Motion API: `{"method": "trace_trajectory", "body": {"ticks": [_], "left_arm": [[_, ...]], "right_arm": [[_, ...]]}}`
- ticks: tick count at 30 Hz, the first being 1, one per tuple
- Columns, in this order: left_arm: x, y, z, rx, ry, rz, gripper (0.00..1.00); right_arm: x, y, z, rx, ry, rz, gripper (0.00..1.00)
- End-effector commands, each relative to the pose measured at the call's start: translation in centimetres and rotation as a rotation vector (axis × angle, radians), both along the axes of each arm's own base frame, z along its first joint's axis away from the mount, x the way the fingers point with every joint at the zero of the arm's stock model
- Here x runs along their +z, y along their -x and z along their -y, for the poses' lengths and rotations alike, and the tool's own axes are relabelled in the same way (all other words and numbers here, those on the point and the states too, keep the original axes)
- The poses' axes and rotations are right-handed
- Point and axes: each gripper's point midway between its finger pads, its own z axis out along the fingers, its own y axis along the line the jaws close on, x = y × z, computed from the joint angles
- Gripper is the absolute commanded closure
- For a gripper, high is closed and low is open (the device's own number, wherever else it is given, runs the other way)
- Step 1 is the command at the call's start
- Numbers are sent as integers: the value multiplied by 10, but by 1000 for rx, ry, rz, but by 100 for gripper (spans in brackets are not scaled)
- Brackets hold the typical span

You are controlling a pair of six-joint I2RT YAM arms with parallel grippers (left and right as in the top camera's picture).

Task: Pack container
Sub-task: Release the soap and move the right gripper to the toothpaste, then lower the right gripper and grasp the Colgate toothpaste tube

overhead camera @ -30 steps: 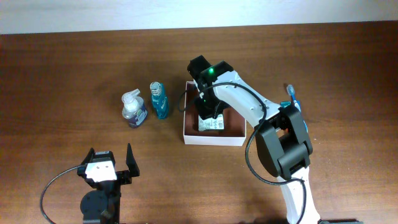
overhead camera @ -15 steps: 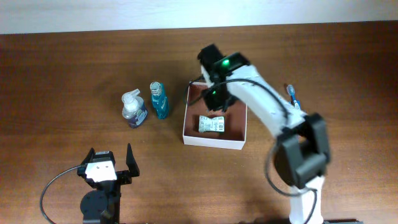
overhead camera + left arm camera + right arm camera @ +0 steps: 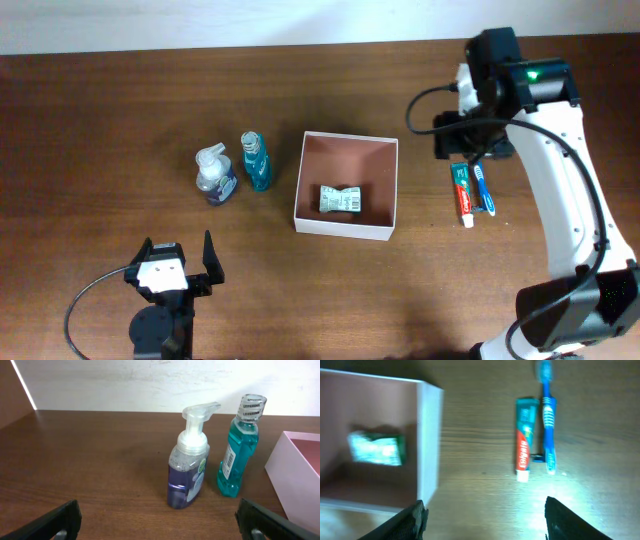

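Note:
The container is a shallow white box with a pinkish-brown inside, standing mid-table. A small green-and-white packet lies in it. My right gripper hangs open and empty to its right, over a toothpaste tube and a blue toothbrush. The right wrist view shows the container's wall, the packet, the toothpaste, the toothbrush and my open right gripper. My left gripper rests open near the front edge; in its wrist view the left gripper holds nothing.
Left of the container stand a purple pump soap bottle and a teal mouthwash bottle. The left wrist view has the soap bottle, the mouthwash bottle and the container's corner ahead.
My right gripper has opened, left the packet in the container, and swung right to above the toothpaste and toothbrush. The left arm has not moved.

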Motion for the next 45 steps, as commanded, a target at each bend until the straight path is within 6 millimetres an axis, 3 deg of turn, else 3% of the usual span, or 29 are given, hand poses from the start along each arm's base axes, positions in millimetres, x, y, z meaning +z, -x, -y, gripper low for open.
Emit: {"method": "trace_trajectory", "body": {"ticks": [1,8,12,19,27,45], "left_arm": [[-2,-1,2,-15,-12,1,1],[-2,-1,2,-15,-12,1,1],[-2,-1,2,-15,-12,1,1],[-2,-1,2,-15,-12,1,1],[-2,-1,2,-15,-12,1,1],[-2,-1,2,-15,-12,1,1]], "right_arm": [[-30,7,30,-50,60,-71,31],[-90,21,53,-116,53,-147,33],[-121,27,54,-119,53,-160,40],[-163,28,52,-46,48,-121,40],[-178,21,54,-12,45,-64,40],[-203,34,53,-21,44,-67,45]]}}
